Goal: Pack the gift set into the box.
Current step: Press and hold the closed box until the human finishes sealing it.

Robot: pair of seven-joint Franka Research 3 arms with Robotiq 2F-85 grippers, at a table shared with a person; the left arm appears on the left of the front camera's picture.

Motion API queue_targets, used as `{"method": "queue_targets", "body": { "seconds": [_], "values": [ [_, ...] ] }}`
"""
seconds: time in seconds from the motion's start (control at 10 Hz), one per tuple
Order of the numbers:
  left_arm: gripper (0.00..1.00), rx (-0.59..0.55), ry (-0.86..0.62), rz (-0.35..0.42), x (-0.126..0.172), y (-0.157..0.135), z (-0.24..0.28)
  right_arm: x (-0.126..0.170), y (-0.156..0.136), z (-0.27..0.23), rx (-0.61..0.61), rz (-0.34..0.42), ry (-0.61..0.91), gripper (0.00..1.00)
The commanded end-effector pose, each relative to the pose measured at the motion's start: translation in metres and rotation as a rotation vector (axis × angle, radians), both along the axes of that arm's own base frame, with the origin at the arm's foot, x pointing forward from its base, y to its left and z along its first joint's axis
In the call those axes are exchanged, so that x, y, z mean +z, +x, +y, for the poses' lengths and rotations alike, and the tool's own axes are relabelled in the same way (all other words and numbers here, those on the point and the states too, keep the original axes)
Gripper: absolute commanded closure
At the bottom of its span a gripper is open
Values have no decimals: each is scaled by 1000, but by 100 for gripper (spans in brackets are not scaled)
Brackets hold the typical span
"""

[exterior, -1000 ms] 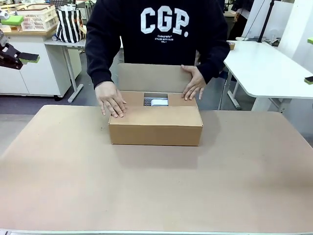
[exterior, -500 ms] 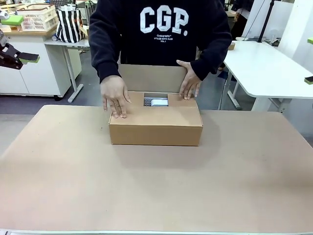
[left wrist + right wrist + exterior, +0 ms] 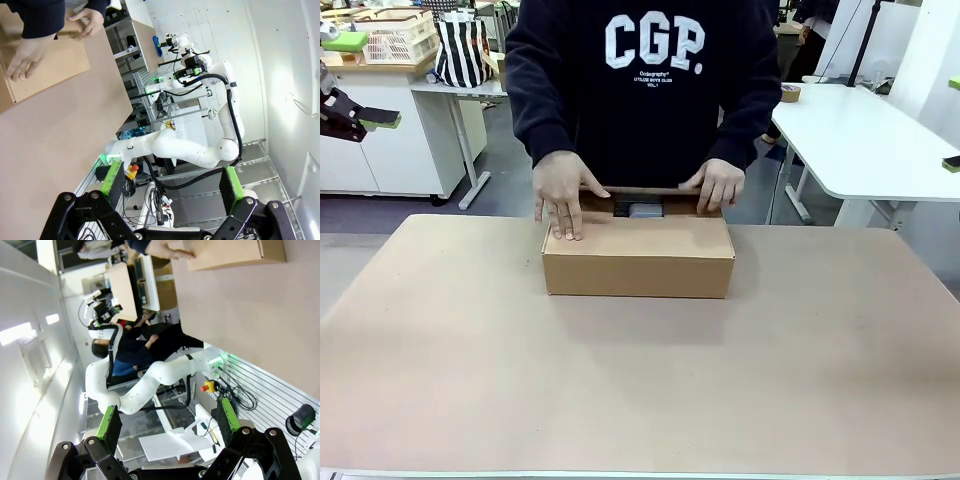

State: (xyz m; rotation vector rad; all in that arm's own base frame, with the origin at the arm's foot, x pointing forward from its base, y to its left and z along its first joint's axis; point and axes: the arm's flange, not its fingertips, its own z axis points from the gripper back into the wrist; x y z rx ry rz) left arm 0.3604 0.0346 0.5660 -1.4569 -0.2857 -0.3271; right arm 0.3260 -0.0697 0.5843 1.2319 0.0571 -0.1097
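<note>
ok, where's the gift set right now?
Front view: the gift set sits inside the box at the far middle of the table. It shows through the gap in the top flaps, between the person's picture-left hand and picture-right hand.

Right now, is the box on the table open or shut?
Nearly shut: the box has its near flap flat, the person's hands hold the far flap low, but a gap shows the gift set inside.

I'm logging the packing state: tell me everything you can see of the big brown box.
The box is brown corrugated cardboard, wide and shallow, resting on the table. Its near flap lies folded down; the far flap tilts low over a narrow gap showing the gift set. One hand presses the top, the other hand holds the far flap.
</note>
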Motion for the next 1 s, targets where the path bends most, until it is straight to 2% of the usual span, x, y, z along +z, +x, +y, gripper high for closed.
{"method": "queue_targets", "body": {
  "seconds": [0.0, 0.9],
  "values": [
    [0, -8, 10, 15, 3, -3, 2, 2, 1, 1, 9, -26, 20, 0],
    [0, -8, 10, 15, 3, -3, 2, 2, 1, 1, 9, -26, 20, 0]
  ]
}}
